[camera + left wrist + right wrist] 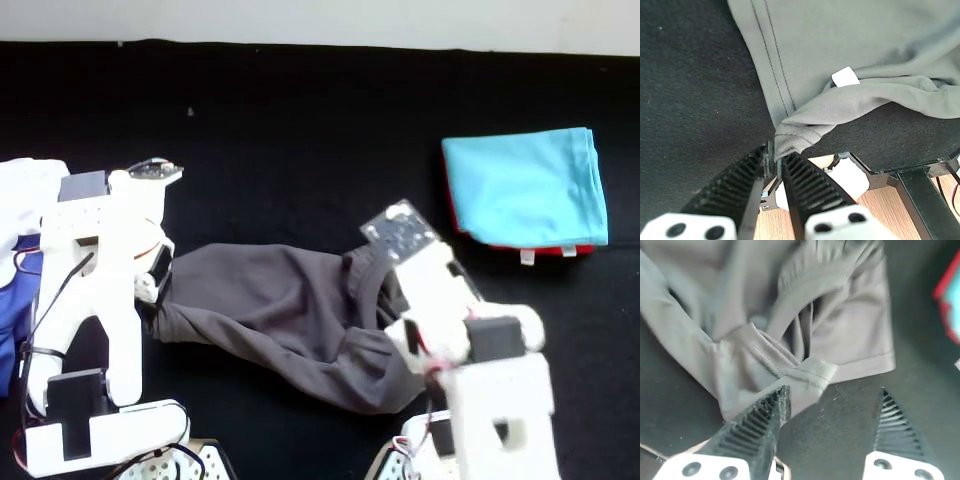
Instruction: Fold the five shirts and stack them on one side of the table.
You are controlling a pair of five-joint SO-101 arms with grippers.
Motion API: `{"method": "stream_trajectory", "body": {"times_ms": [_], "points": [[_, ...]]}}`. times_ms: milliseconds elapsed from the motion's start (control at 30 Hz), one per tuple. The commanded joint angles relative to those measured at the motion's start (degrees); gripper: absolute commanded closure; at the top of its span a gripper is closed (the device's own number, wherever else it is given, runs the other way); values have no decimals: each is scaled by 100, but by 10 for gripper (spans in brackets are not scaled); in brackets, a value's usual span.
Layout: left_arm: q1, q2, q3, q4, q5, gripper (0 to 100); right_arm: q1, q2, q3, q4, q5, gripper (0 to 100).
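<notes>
Closest to the camera in the high view are the left arm at 7 o'clock and the right arm at 5 o'clock. Between them the grey shirt lies crumpled at the centre of the table. A folded light-blue shirt rests on red cloth at 2 o'clock.

In the left wrist view, the left gripper is pinching a hem corner of the grey shirt.

In the right wrist view, the right gripper is spread wide, just beside a bunched edge of the shirt. I think it should close on one single layer, not a bundle. Then both arms should pull apart gently, so the shirt is flat before folding.
</notes>
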Motion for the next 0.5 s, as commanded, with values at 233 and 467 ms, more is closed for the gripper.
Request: {"method": "stream_trajectory", "body": {"times_ms": [233,467], "points": [[40,-180,-13,-9,-18,991,127,1666,-171,-286,62,738],[40,-180,-13,-9,-18,991,119,2299,-286,-611,62,752]]}}
